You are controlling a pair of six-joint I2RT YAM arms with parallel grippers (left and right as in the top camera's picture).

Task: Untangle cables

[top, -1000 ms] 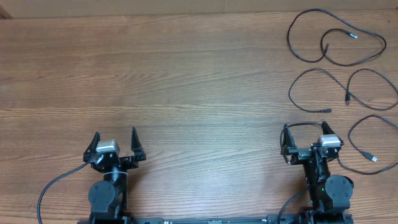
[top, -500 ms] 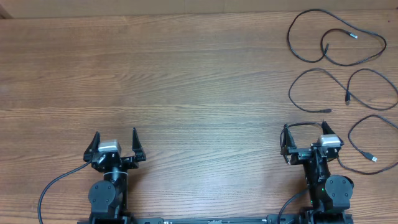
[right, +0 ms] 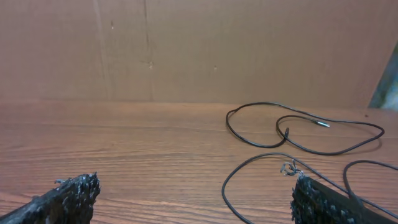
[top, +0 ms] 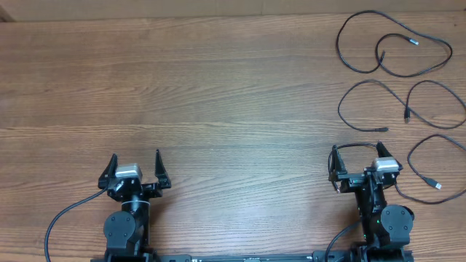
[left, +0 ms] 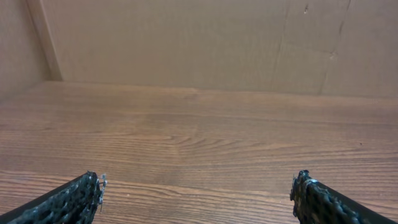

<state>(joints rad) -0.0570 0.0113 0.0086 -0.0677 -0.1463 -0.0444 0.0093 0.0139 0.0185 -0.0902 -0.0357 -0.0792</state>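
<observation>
Thin black cables lie in loose, separate loops on the right side of the wooden table. In the overhead view one loop (top: 338, 45) is at the far right corner, a second (top: 341, 109) lies below it, and a third (top: 410, 156) is beside my right arm. My right gripper (top: 356, 148) stands open just short of them, and its wrist view shows the far loop (right: 227, 121) and a nearer loop (right: 224, 186) running past its right finger (right: 317, 202). Nothing sits between the jaws of the right gripper (right: 196, 183). My left gripper (top: 135, 154) is open over bare wood (left: 199, 183), far from the cables.
A brown cardboard wall (left: 186, 37) rises behind the table's far edge. The table (top: 218, 87) is plain wood grain. Thin black wiring (top: 54, 222) trails from the left gripper at the near edge.
</observation>
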